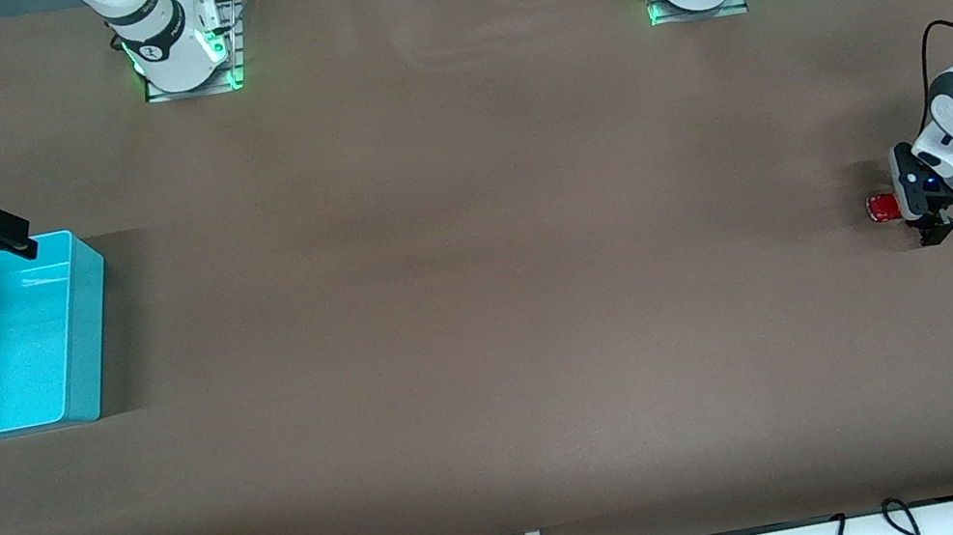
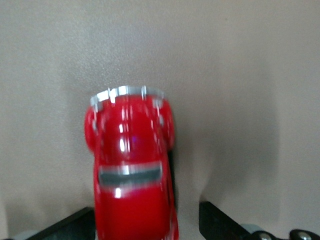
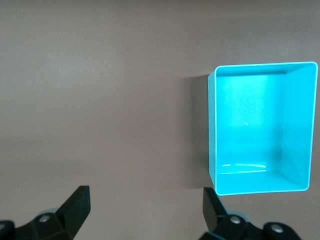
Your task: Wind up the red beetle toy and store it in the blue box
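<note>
Red beetle toy on the table between the left gripper's spread fingers, untouched.

Red beetle toy on table, blue box well apart.

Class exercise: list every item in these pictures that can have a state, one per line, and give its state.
red beetle toy: upright on the table, between the left gripper's fingers, not clamped
blue box: upright, open-topped, nothing inside
left gripper: open, at the toy
right gripper: open, over the box's edge
</note>
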`<state>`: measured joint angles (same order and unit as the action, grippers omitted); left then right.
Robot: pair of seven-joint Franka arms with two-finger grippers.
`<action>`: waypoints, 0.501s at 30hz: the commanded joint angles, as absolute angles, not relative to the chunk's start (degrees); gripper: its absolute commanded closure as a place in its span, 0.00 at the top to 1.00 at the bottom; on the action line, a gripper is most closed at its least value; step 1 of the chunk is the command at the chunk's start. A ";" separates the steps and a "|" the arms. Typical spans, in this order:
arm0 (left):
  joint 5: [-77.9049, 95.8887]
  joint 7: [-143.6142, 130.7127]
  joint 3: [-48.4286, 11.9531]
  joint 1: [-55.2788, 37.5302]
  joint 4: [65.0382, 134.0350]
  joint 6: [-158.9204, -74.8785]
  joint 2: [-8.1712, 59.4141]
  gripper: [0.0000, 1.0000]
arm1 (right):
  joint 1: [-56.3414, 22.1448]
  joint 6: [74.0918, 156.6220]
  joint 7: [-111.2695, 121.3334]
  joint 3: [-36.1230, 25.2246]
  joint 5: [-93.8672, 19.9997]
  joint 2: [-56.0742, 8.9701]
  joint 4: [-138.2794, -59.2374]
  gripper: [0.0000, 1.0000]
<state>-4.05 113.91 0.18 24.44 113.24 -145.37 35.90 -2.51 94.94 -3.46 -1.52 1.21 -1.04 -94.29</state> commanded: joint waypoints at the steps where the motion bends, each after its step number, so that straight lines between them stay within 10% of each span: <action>1: -4.22 114.79 0.26 24.43 112.33 -145.37 36.30 1.00 | -2.55 93.96 -3.34 -1.41 1.05 -0.70 -93.52 1.00; 15: -4.22 114.87 0.26 24.43 112.32 -145.37 35.86 1.00 | -2.55 93.96 -3.34 -1.41 1.05 -0.70 -93.52 1.00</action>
<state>-4.05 113.91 0.14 24.43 112.83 -145.37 35.75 -2.51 94.94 -3.46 -1.52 1.21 -1.04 -94.29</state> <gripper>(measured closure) 0.000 0.000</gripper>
